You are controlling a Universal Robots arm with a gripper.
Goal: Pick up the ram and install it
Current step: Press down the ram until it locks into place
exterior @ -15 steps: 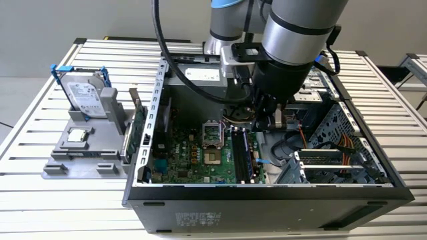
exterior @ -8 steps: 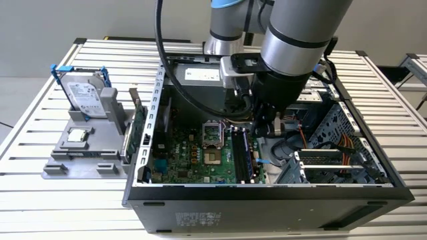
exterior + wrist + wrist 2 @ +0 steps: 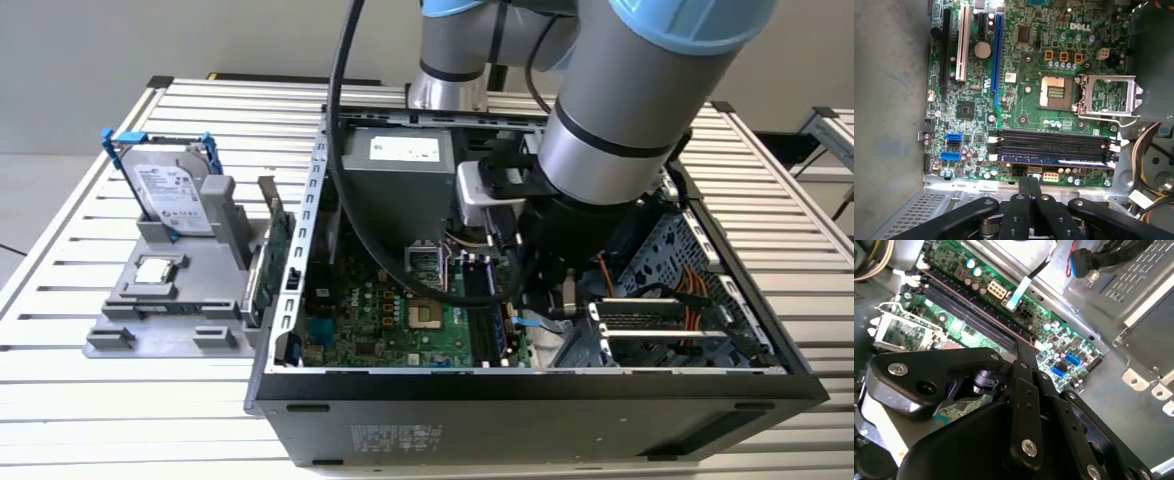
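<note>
In the exterior view the arm reaches down into the open computer case that lies on the slatted surface. The memory slots show just left of its wrist, crossed by the cable.

In the first wrist view the pincer has its fingers pressed together with nothing between them, tips just beside the ram. The ram lies lengthwise in the slot nearest the case edge, beside three empty dark slots on the motherboard. It looks seated, though whether the end latches have caught is hard to tell. If one end sits high, a push from the closed tips could tilt the strip, strain the slot or slip onto the small connectors close by.

In the second wrist view the pincer's own linkage blocks most of the board. One fingertip reaches the near end of the slot row, and the ram's top edge is too dark to separate from its neighbours.
</note>
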